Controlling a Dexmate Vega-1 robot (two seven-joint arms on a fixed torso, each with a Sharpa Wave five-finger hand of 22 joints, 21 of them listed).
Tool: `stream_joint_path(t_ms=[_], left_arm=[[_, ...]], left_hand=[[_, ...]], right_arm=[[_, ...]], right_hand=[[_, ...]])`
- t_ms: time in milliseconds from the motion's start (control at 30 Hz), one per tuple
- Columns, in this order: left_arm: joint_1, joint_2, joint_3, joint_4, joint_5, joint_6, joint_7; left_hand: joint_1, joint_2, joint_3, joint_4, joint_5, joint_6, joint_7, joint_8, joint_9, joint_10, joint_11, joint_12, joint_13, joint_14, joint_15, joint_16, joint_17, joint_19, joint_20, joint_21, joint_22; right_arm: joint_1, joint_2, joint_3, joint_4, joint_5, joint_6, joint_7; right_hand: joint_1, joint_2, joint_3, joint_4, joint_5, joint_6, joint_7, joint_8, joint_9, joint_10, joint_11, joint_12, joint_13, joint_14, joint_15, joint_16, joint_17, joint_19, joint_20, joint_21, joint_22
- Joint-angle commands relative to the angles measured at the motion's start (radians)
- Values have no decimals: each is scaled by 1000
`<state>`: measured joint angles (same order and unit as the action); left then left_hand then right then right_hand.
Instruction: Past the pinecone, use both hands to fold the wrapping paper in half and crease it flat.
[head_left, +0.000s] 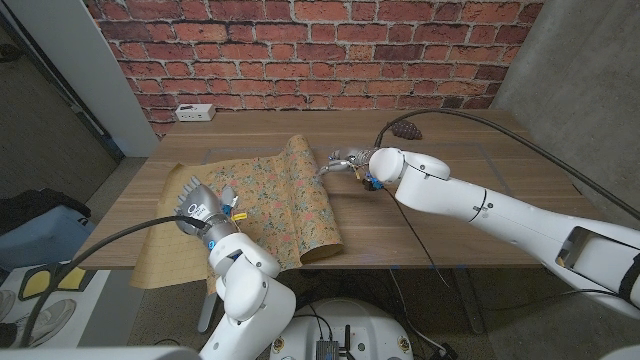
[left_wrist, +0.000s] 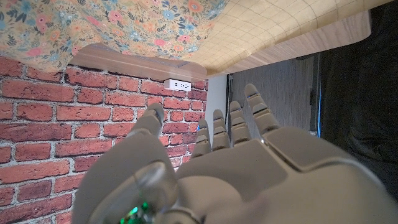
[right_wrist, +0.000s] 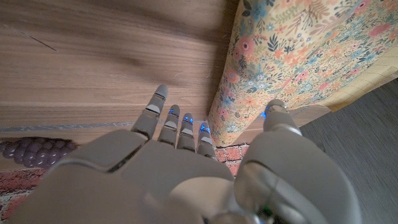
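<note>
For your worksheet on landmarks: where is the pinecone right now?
In the head view the pinecone lies at the table's far edge on the robot's right, near the brick wall, beyond the right hand and right of the paper.

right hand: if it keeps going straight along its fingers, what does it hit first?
Probably the wrapping paper: the right hand points at its raised folded edge, fingertips just short of it. Whether they already touch is unclear.

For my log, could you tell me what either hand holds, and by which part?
Neither plainly holds anything. The left hand hovers open above the wrapping paper; the right hand reaches its rolled edge with no clear hold.
</note>
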<state>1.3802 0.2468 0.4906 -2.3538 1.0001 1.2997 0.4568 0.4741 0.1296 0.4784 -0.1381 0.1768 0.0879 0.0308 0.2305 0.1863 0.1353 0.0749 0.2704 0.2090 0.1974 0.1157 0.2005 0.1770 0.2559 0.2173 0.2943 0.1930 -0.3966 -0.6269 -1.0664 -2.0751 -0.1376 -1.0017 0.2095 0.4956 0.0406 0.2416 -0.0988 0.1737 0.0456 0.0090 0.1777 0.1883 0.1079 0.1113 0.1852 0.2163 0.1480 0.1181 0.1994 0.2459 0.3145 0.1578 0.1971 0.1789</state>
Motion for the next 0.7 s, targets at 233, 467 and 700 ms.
stream_joint_path(t_ms=[233,467,700], left_arm=[[86,64,-104,-69,-300,-185,246],[91,86,-121,-69,-370,-203,293],[106,111,-147,-71,-440,-258,331]], left_hand=[[-6,10,8,5,8,27,3,3,1,25,1,10,2,19,-2,9,2,13,-2,9,5],[-11,13,8,9,8,32,5,1,1,30,0,9,2,24,-1,9,3,15,-1,8,5],[-14,16,10,12,9,38,6,0,1,33,3,9,1,26,-1,7,4,17,-1,8,5]], right_arm=[[75,103,-105,33,71,-110,-69],[118,152,-155,62,108,-156,-87],[185,218,-234,133,141,-219,-105]], right_hand=[[-33,-18,-24,8,8,7,19,14,4,4,14,13,2,6,13,12,2,16,7,11,5],[-64,-35,-45,17,12,3,43,13,4,-2,42,13,1,16,30,18,1,32,21,17,5],[-83,-51,-64,19,22,-64,47,0,4,-75,64,-3,0,-23,54,4,-5,21,29,11,5]])
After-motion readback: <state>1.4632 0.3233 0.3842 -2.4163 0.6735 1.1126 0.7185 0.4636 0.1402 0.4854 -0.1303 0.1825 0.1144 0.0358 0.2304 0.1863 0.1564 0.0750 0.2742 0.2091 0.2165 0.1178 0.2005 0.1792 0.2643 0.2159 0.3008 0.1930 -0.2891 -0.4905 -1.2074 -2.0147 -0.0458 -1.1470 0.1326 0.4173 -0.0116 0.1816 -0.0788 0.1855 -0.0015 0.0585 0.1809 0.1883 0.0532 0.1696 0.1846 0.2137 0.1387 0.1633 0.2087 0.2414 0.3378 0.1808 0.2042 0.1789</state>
